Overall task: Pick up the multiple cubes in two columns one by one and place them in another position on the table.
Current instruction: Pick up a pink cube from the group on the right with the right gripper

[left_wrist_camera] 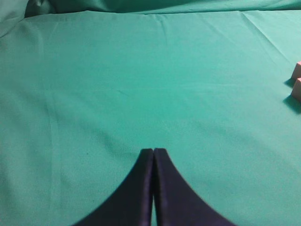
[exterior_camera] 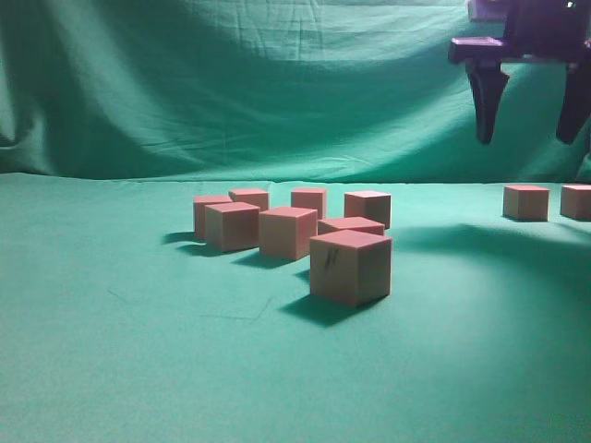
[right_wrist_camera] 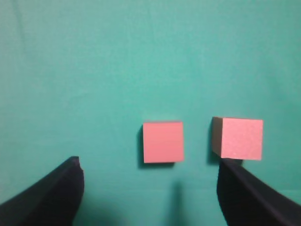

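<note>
Several pink-topped cubes stand in a cluster mid-table [exterior_camera: 288, 231]; the nearest one [exterior_camera: 350, 267] has a small dark mark. Two more cubes sit apart at the far right, one [exterior_camera: 525, 201] beside the other [exterior_camera: 577, 201]. My right gripper [exterior_camera: 528, 137] hangs open and empty high above those two. In the right wrist view they lie side by side below the open jaws [right_wrist_camera: 150, 162], one in the middle [right_wrist_camera: 162, 141] and one to the right [right_wrist_camera: 241, 138]. My left gripper [left_wrist_camera: 154, 150] is shut and empty over bare green table [left_wrist_camera: 141, 84]; two cube edges [left_wrist_camera: 297, 80] show at the right border.
A draped green backdrop cloth [exterior_camera: 231, 83] hangs behind the table. Green table cloth [exterior_camera: 138, 369] stretches across the front and left of the cluster.
</note>
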`<state>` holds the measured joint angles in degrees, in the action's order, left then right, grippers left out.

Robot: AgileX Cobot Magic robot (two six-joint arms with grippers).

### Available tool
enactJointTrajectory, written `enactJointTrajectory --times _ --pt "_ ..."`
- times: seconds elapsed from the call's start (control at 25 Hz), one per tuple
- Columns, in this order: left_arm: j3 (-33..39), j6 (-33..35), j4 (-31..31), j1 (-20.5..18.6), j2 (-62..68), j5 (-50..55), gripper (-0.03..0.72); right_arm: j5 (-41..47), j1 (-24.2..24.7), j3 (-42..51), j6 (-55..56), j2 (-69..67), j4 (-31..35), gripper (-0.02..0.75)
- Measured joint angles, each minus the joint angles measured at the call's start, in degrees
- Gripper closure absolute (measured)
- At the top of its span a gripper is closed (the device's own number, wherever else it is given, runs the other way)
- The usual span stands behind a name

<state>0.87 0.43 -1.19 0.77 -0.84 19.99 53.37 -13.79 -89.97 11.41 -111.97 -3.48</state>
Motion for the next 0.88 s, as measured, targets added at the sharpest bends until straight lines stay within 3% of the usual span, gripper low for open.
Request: enactJointTrajectory --times 0.68,0.88 --pt "0.00 0.00 0.00 0.00 0.00 0.00 0.688 -4.20 0.00 -0.60 -0.13 -9.79 -2.27 0.162" --pt "0.00 0.00 0.00 0.00 0.00 0.00 0.688 -5.31 0.00 -0.60 -0.13 -10.29 -2.27 0.370"
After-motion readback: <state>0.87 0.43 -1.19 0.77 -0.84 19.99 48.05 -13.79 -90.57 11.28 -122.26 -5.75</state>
